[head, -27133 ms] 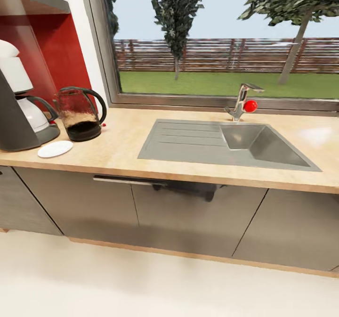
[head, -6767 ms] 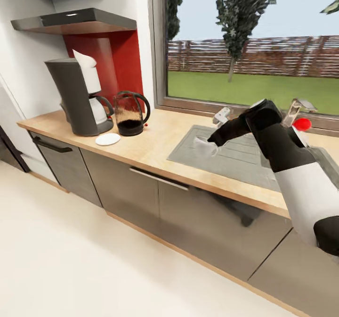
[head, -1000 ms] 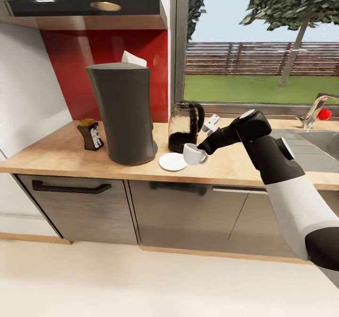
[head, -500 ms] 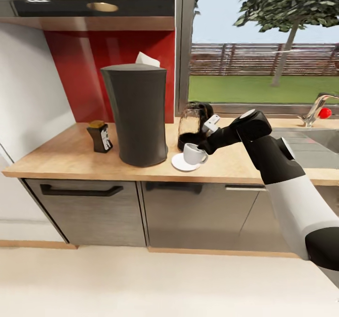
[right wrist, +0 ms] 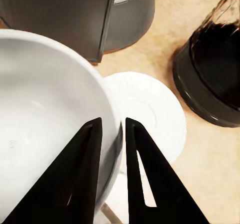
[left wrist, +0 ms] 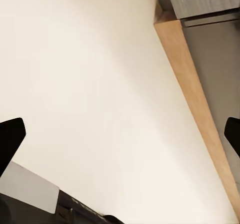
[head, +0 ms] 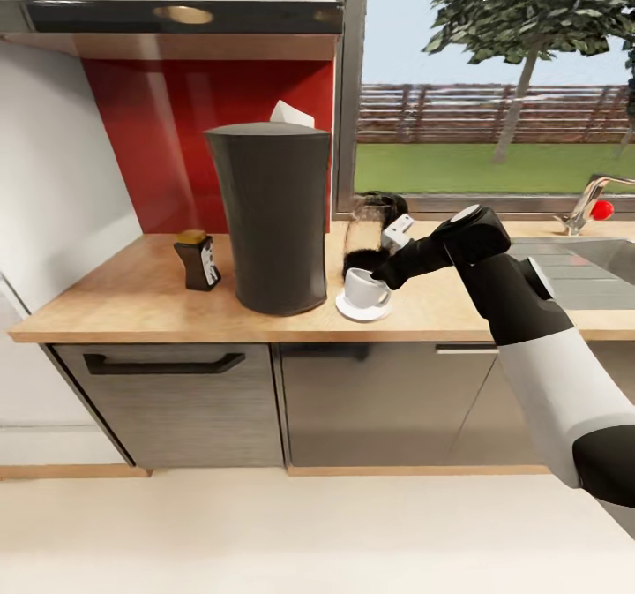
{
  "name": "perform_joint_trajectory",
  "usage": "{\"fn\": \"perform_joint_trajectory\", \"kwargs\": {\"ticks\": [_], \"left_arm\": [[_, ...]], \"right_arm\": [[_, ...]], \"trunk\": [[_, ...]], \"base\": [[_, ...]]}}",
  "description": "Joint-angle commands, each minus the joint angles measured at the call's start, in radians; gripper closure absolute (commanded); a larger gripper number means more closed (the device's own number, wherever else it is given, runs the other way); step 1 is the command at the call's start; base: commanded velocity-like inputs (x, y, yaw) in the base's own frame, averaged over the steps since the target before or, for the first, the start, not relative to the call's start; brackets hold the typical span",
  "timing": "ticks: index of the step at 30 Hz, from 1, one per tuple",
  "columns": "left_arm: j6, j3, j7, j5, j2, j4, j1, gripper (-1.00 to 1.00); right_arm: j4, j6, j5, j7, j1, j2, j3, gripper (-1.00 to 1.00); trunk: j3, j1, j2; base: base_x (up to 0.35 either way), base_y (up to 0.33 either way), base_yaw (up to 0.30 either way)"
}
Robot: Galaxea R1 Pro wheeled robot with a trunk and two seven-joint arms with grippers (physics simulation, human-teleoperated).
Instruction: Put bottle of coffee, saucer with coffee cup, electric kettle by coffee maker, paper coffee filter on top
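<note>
The right gripper has its jaws pinched on the coffee cup's rim. The saucer lies just below them. The left gripper's jaws gape wide, holding nothing.

A home kitchen: wood-look countertop over grey cabinets, sink tap at three o'clock, garden window.

I see matt dark-grey coffee maker | glossy white coffee cup | smoky glass electric kettle | light wood-look kitchen countertop

Bright, even, sharp simulator render
</note>
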Motion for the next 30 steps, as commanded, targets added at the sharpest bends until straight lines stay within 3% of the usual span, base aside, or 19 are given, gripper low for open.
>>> {"fn": "perform_joint_trajectory", "kwargs": {"ticks": [1, 7, 9, 13, 16, 30], "left_arm": [[0.003, 0.001, -0.003, 0.002, 0.0, 0.001, -0.001, -1.0], [0.003, 0.001, -0.004, 0.002, 0.0, 0.001, -0.001, -1.0], [0.003, 0.001, -0.004, 0.002, 0.0, 0.001, -0.001, -1.0], [0.003, 0.001, -0.005, 0.002, 0.0, 0.001, -0.001, -1.0], [0.003, 0.001, -0.005, 0.002, 0.0, 0.001, -0.001, -1.0], [0.003, 0.001, -0.005, 0.002, 0.0, 0.001, -0.001, -1.0]], "right_arm": [[-0.001, 0.005, 0.01, 0.011, -0.001, 0.0, 0.001, 1.0], [0.004, 0.006, 0.014, 0.009, -0.001, -0.013, 0.001, 1.0], [0.006, 0.006, 0.044, 0.007, -0.001, -0.013, 0.001, 1.0], [0.024, 0.006, 0.165, 0.006, -0.001, -0.012, -0.001, 1.0], [0.047, 0.006, 0.206, 0.006, -0.001, -0.012, -0.003, 1.0], [0.057, 0.006, 0.221, 0.006, -0.001, -0.006, -0.003, 1.0]], "trunk": [[-0.001, 0.0, -0.001], [-0.001, 0.0, -0.001], [-0.001, 0.0, -0.001], [-0.001, 0.0, -0.001], [-0.001, 0.0, -0.001], [-0.001, 0.0, -0.001]], "base": [[0.0, 0.299, -0.002], [0.0, 0.037, 0.0], [0.0, 0.001, 0.0], [0.0, 0.0, 0.0], [0.0, 0.0, 0.0], [0.058, 0.0, 0.0]]}}
